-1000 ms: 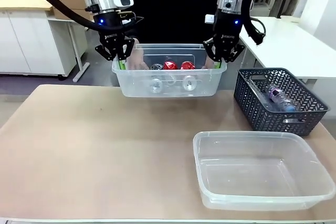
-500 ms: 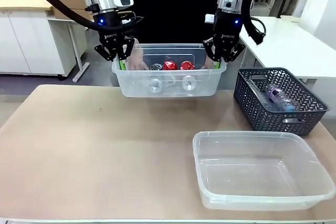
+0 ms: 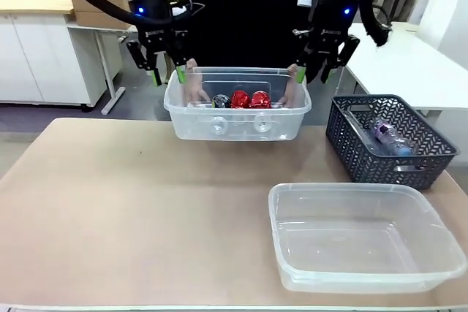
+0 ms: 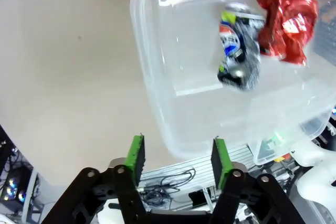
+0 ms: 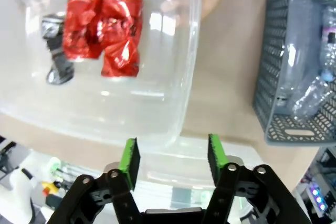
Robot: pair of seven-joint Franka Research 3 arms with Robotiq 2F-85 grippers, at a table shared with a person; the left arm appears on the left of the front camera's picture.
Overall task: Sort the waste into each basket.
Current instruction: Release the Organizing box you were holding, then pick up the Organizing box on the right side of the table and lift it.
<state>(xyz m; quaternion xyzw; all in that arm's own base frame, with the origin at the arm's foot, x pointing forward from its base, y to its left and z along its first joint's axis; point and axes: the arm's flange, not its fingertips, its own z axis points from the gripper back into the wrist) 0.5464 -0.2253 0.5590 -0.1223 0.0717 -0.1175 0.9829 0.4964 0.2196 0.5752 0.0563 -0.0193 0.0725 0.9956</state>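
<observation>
Now both tools [image 3: 165, 72] [image 3: 322, 71] off tub [image 3: 235, 123]

Held tub [image 3: 238, 118]: clear glossy plastic. Red cans [image 5: 102, 34]: crumpled shiny metal. Black-silver can [image 4: 239, 51]: glossy printed metal. Basket [image 3: 387, 147] at 3 o'clock: dark matt woven-pattern plastic. Table [image 3: 131, 210]: smooth matt beige surface.

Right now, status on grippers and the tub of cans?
Left gripper open, right gripper open, both above tub. Person's hands hold it. Red cans inside.
</observation>
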